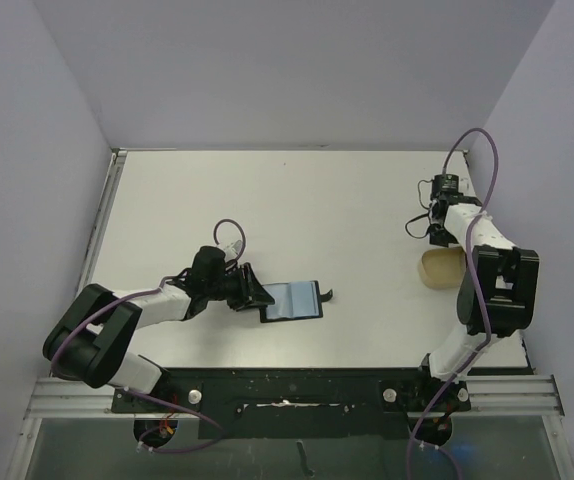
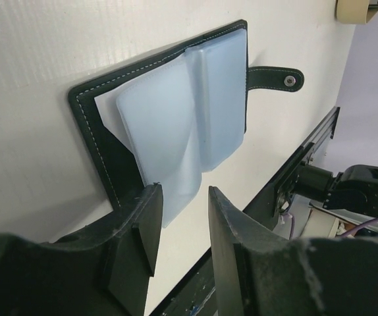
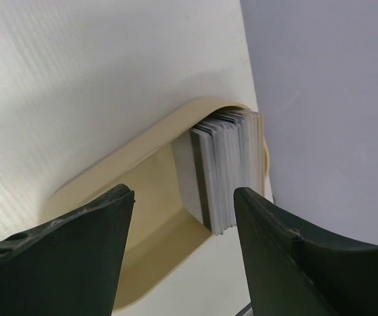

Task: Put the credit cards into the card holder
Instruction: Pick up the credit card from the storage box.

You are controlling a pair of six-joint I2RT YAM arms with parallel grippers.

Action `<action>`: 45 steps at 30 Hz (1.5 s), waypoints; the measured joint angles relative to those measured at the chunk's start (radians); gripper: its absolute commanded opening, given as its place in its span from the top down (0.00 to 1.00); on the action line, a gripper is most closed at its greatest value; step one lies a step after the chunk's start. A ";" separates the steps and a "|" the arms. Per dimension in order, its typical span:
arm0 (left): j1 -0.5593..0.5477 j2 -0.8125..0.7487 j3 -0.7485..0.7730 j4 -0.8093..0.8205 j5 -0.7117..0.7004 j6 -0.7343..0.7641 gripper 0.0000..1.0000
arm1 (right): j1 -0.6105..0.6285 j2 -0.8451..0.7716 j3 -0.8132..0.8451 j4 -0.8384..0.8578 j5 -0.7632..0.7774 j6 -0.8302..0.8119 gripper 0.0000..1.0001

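The card holder (image 1: 294,300) lies unfolded on the table, a black wallet with pale blue sleeves (image 2: 179,112) facing up and its snap tab (image 2: 274,77) sticking out to the side. My left gripper (image 2: 184,197) is low at the wallet's near edge. It is open, its fingers (image 2: 143,230) straddle a corner of the sleeves, and nothing is gripped. In the top view the left gripper (image 1: 262,295) touches the wallet's left side. Several credit cards (image 3: 228,168) stand on edge in a tan tray (image 3: 143,178). My right gripper (image 3: 184,194) hovers open just over that stack.
The tan tray (image 1: 439,268) sits near the table's right edge, close to the right wall. It also shows at the top right of the left wrist view as the tan tray (image 2: 367,10). The metal rail (image 1: 287,385) with the arm bases runs along the front edge.
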 measured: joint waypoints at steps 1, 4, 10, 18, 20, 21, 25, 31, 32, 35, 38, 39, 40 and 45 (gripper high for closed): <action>-0.002 0.000 0.000 -0.001 -0.006 0.001 0.68 | -0.013 0.000 0.000 0.005 0.000 -0.011 0.36; -0.002 -0.005 0.000 -0.003 -0.016 0.002 0.68 | -0.045 0.005 0.000 0.024 0.002 -0.034 0.36; -0.002 -0.021 0.000 -0.007 -0.015 0.002 0.68 | -0.067 0.041 0.000 0.032 0.025 -0.064 0.39; -0.002 -0.021 0.000 -0.007 -0.003 0.002 0.68 | -0.069 0.077 0.003 0.020 0.048 -0.077 0.43; -0.002 -0.022 0.000 -0.007 0.001 0.002 0.68 | -0.072 0.084 0.004 0.014 0.058 -0.077 0.44; -0.002 -0.023 0.000 -0.007 0.001 0.002 0.68 | -0.073 0.089 0.004 0.013 0.064 -0.077 0.45; -0.002 -0.032 0.000 -0.007 0.002 0.002 0.68 | -0.080 0.094 0.004 0.010 0.081 -0.082 0.50; -0.002 -0.051 0.000 -0.007 0.004 0.002 0.67 | -0.082 0.095 0.005 0.009 0.105 -0.090 0.58; -0.002 -0.053 0.000 -0.007 0.004 0.002 0.67 | -0.082 0.096 0.005 0.009 0.108 -0.089 0.58; -0.002 -0.053 0.000 -0.007 0.004 0.002 0.67 | -0.082 0.103 0.005 0.008 0.111 -0.089 0.62; -0.002 -0.053 0.000 -0.007 0.004 0.002 0.67 | -0.081 0.105 0.006 0.006 0.110 -0.089 0.65; -0.002 -0.053 0.000 -0.007 0.005 0.002 0.67 | -0.081 0.105 0.008 0.005 0.109 -0.089 0.66; -0.002 -0.053 0.000 -0.007 0.005 0.002 0.67 | -0.081 0.105 0.008 0.004 0.106 -0.088 0.68; -0.002 -0.053 0.000 -0.007 0.005 0.002 0.67 | -0.080 0.105 0.016 -0.006 0.099 -0.089 0.75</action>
